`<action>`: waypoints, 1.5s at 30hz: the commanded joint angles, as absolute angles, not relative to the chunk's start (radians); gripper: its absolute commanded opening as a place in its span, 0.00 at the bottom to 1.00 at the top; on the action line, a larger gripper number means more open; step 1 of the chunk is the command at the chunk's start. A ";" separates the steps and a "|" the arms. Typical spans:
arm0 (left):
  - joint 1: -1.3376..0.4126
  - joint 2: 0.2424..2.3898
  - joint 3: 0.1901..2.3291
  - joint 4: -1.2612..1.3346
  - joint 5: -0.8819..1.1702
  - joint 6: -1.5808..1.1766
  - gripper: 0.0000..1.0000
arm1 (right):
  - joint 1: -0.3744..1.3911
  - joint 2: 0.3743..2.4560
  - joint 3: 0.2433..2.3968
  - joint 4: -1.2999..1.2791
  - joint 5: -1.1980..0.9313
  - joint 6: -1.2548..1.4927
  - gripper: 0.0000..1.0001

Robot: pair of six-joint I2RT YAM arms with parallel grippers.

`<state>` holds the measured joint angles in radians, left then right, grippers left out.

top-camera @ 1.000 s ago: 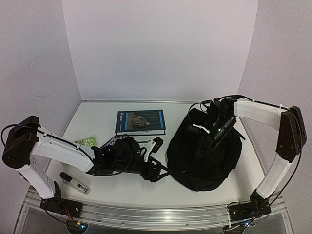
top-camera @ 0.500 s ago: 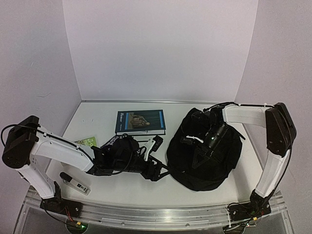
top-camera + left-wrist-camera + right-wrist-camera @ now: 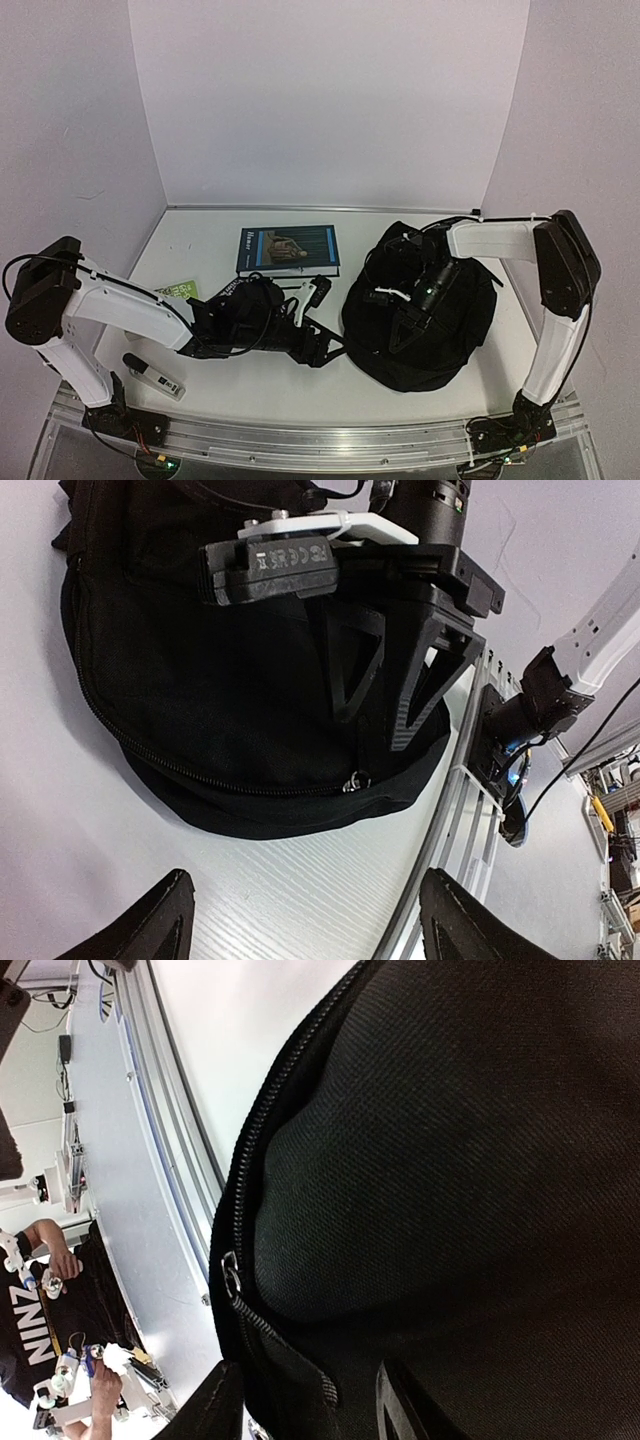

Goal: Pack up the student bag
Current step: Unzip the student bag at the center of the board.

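White grained table [image 3: 250, 880], soft woven black student bag [image 3: 455, 350], toothed zipper [image 3: 262, 1130]

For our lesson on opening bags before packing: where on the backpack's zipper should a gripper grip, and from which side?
Pinch the metal pull tab on the zipper of the student bag, low on the side facing the front rail. It hangs off the seam, so approach probably from that near side, fingers across the thin tab.
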<state>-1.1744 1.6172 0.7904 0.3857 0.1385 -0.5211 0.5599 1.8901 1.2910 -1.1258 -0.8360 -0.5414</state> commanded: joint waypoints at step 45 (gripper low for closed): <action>-1.090 1.948 0.947 0.628 0.081 -1.002 0.02 | 0.594 1.681 1.207 -1.141 -0.809 -0.468 0.00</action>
